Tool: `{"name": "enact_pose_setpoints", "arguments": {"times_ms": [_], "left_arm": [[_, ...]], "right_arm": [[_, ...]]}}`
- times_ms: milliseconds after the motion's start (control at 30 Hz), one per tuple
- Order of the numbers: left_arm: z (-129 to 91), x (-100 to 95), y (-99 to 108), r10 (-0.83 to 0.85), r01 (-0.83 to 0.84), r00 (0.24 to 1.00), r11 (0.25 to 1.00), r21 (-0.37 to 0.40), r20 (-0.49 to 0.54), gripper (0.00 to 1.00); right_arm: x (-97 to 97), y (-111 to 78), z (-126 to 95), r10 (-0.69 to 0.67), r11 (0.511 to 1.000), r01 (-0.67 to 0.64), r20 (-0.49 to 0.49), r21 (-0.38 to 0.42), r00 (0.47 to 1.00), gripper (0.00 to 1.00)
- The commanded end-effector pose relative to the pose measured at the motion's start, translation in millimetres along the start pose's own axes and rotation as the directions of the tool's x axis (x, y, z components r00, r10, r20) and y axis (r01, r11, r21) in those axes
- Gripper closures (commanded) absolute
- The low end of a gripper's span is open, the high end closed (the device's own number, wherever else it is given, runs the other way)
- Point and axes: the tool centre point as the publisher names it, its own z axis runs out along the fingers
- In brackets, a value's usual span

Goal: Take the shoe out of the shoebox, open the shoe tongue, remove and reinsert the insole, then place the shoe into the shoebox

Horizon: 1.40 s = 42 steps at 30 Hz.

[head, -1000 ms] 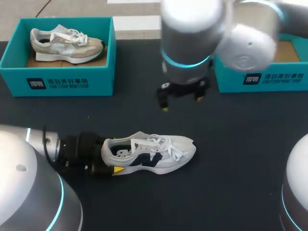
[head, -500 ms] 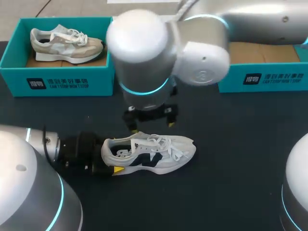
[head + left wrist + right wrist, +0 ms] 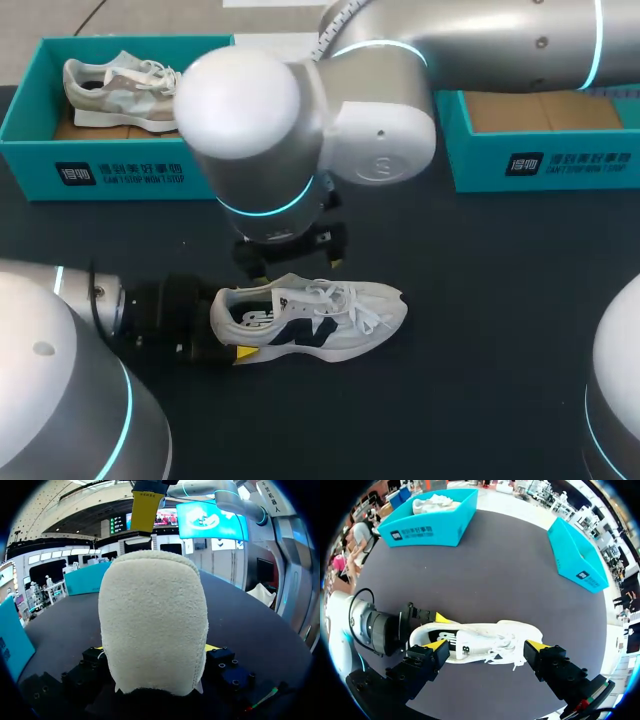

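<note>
A white shoe [image 3: 320, 318] with a navy logo lies on its sole on the black table, toe to the right. My left gripper [image 3: 228, 338] comes in from the left and is shut on its heel, one yellow tip on each side. In the left wrist view the cream heel [image 3: 152, 625] fills the space between the fingers. My right gripper [image 3: 295, 268] hangs open just above the shoe's collar and laces. In the right wrist view its two yellow tips straddle the shoe [image 3: 485, 637] lengthwise without touching it.
A teal shoebox [image 3: 120, 170] at the back left holds a beige shoe [image 3: 135, 85]. A second teal shoebox [image 3: 545, 160] stands at the back right, showing its brown cardboard floor. Bare black table lies in front of and to the right of the white shoe.
My right arm has swung left and come down, from beside the right box to just over the shoe's opening. The left gripper and the shoe have stayed put.
</note>
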Motion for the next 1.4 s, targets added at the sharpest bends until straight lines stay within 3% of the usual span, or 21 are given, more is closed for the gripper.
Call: {"name": "enact_pose_setpoints", "arguments": {"times_ms": [33,100,200,367,433,733,867,1400], "left_arm": [[0,2.7,2,0.0,0.0,1.0,1.0,-0.003,-0.001,1.0],[0,2.7,2,0.0,0.0,1.0,1.0,-0.003,-0.001,1.0],[0,2.7,2,0.0,0.0,1.0,1.0,-0.003,-0.001,1.0],[0,2.7,2,0.0,0.0,1.0,1.0,-0.003,-0.001,1.0],[0,2.7,2,0.0,0.0,1.0,1.0,-0.003,-0.001,1.0],[0,2.7,2,0.0,0.0,1.0,1.0,-0.003,-0.001,1.0],[0,2.7,2,0.0,0.0,1.0,1.0,-0.003,-0.001,1.0],[0,2.7,2,0.0,0.0,1.0,1.0,-0.003,-0.001,1.0]], "right_arm": [[6.4,-6.6,0,0.029,1.0,-0.029,0.025,-0.013,0.999,0.0],[5.8,-6.4,0,0.046,0.999,-0.045,0.024,-0.024,0.999,0.0],[6.0,-5.6,-1,0.078,0.997,-0.077,0.111,-0.014,0.991,0.0],[19.7,-9.5,5,0.1,0.995,-0.1,0.13,-0.008,0.986,0.0],[25.4,-11.2,7,0.12,0.993,-0.119,0.096,-0.013,0.988,0.0],[37.0,-28.1,18,0.17,0.985,-0.173,0.114,0.011,0.979,0.0],[36.2,-35.0,29,0.249,0.968,-0.247,0.107,-0.032,0.963,0.0],[36.2,-35.0,29,0.249,0.968,-0.247,0.107,-0.032,0.963,0.0]]}}
